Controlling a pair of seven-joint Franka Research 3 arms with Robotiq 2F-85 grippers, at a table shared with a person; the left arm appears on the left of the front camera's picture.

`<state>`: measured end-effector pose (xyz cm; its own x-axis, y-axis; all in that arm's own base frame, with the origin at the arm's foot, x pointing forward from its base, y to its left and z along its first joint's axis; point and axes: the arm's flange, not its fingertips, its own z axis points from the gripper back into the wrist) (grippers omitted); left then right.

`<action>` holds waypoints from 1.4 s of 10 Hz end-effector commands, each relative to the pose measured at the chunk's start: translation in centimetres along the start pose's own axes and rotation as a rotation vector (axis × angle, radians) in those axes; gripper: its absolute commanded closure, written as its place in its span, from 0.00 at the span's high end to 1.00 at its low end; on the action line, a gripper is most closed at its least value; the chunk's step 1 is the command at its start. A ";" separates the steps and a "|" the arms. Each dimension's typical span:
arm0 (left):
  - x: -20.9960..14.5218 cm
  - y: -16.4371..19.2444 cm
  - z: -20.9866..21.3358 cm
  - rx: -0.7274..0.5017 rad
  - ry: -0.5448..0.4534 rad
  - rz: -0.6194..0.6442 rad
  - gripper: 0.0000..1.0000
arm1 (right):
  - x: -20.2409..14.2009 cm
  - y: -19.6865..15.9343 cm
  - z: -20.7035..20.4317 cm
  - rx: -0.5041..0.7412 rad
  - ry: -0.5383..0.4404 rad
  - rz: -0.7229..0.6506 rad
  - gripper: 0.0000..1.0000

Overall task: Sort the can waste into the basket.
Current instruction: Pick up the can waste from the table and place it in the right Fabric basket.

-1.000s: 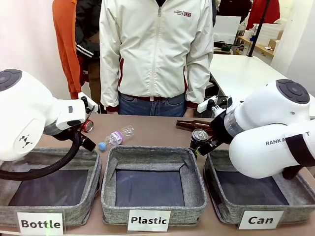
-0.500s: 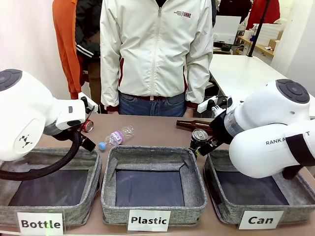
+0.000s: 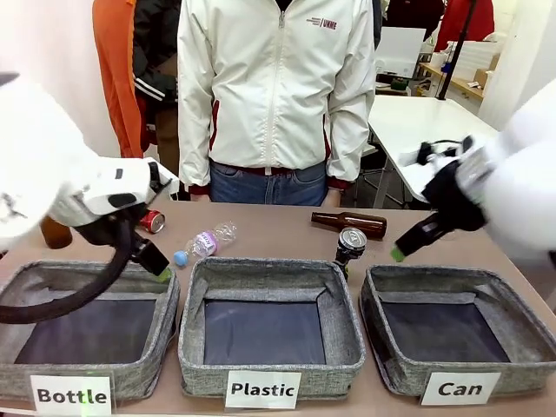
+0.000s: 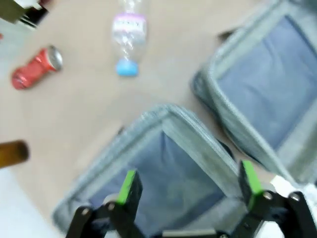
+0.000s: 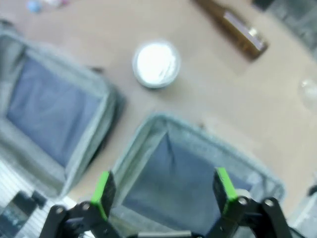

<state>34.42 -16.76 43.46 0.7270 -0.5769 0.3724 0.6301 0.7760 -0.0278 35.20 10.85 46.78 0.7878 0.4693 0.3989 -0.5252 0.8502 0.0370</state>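
Both arms have swung up and back since a second ago. The right gripper (image 3: 398, 253) was right beside the black can (image 3: 350, 242); now it hangs off to that can's right, over the far rim of the Can basket (image 3: 521, 369). The left arm's shift also uncovered a brown bottle (image 3: 55, 233) at the far left.

Both grippers are spread wide with nothing between the pads. Neither can is sorted yet. The black one stands upright just behind the gap between the Plastic and Can baskets. The red can (image 3: 154, 221) lies on its side behind the Bottle basket, well away from where it belongs. My guess is the right arm takes the black can first, since it's closest to both can and basket.

The right wrist camera gives the black can's silver top from straight above, plus the basket's bare lining under the fingers. The front camera gives the labels, which neither wrist camera catches.
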 end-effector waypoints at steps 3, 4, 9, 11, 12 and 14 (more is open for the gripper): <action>-7.1 4.1 10.3 -0.355 -0.048 0.102 1.00 | -3.6 -5.5 9.7 0.493 -0.099 -0.289 1.00; -8.9 6.1 11.8 -0.460 -0.087 0.133 1.00 | -5.1 -7.4 11.1 0.605 -0.146 -0.371 1.00; -15.7 16.6 13.2 -0.881 -0.461 0.437 1.00 | -11.8 -15.5 10.3 0.900 -0.311 -0.529 1.00; -17.6 20.5 12.3 -0.922 -0.563 0.614 1.00 | -15.1 -18.1 8.7 0.953 -0.353 -0.625 1.00; -18.1 21.4 11.7 -0.931 -0.574 0.664 1.00 | -16.1 -18.8 8.1 0.967 -0.365 -0.651 1.00; -18.5 21.9 9.4 -0.924 -0.652 0.803 1.00 | -19.1 -20.5 7.0 0.987 -0.434 -0.751 1.00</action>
<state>31.66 14.85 44.87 0.8963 0.3150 0.3122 0.2428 0.2406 -0.9398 28.78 -16.71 45.34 0.9371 -0.2659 0.2263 -0.1481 0.2842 0.9473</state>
